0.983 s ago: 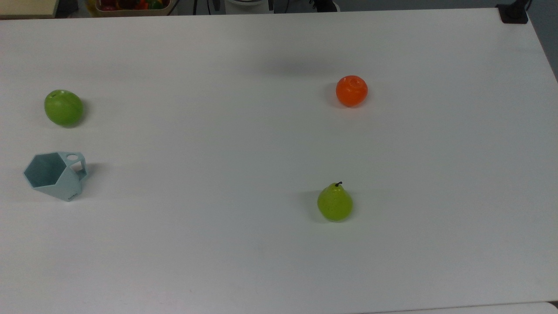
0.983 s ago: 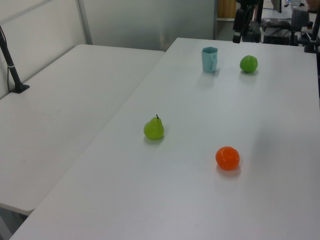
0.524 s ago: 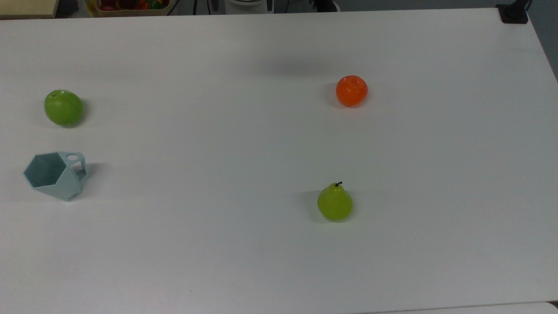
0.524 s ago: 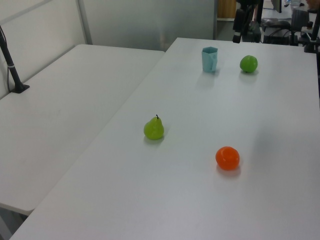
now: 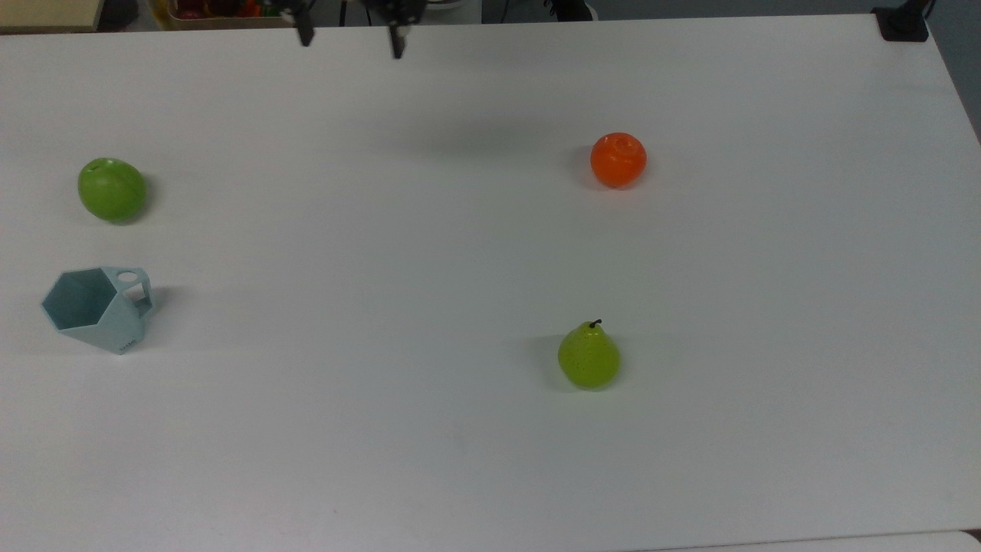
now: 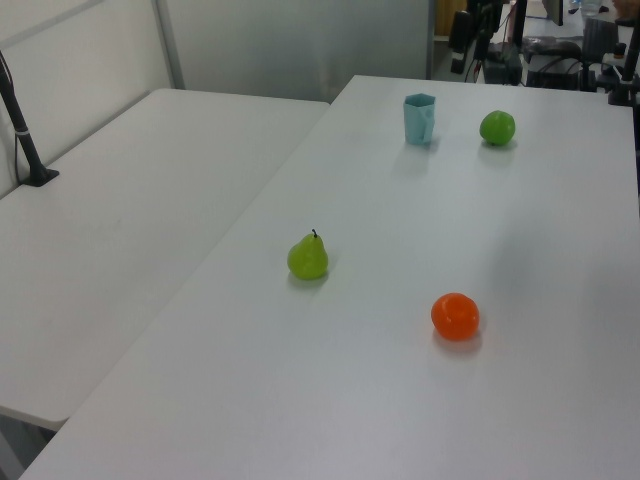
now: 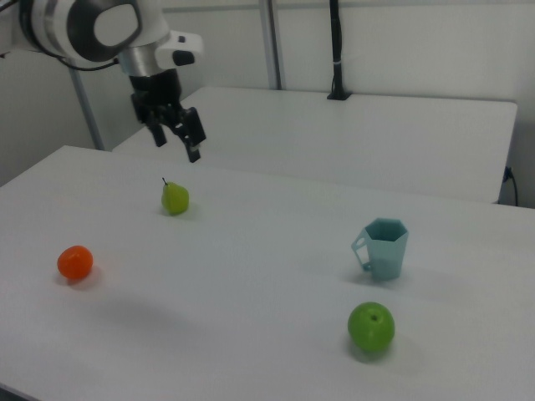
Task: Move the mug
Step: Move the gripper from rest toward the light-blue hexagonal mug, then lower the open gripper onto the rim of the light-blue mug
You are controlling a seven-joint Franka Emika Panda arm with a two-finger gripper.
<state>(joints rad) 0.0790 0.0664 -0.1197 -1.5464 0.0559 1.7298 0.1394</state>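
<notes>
1. The pale blue-green faceted mug [image 5: 96, 307] with a hexagonal rim stands upright on the white tabletop [image 5: 460, 268], near the top view's left edge; nothing touches it.
2. Taking that mug as the landmark: the round green apple [image 5: 112, 189] lies near it, above it in the top view; in the right view the apple [image 7: 371, 327] sits in front of the mug [image 7: 383, 248], toward the camera.
3. The yellow-green pear [image 5: 588, 357] with a dark stem stands well apart from the mug, toward the top view's right, and the glossy orange fruit [image 5: 618, 159] lies farther off still, up and to the right.
4. The top view looks down into the mug's open mouth and shows the round hole in its flat handle, which points toward the top view's right. The left view shows the mug [image 6: 420, 118] from the side, far across the tabletop, with the apple [image 6: 497, 127] to its right.
5. The tool [image 7: 178, 138] hangs in the air in the right view, above the pear [image 7: 175, 198] and well apart from the mug, its two dark fingers [image 7: 194, 134] spread apart and empty.
6. In the top view the tool [image 5: 351, 38] is at the upper edge, its two finger tips wide apart over the tabletop's far rim.
7. The right view alone shows the white arm [image 7: 100, 29] carrying the tool.
</notes>
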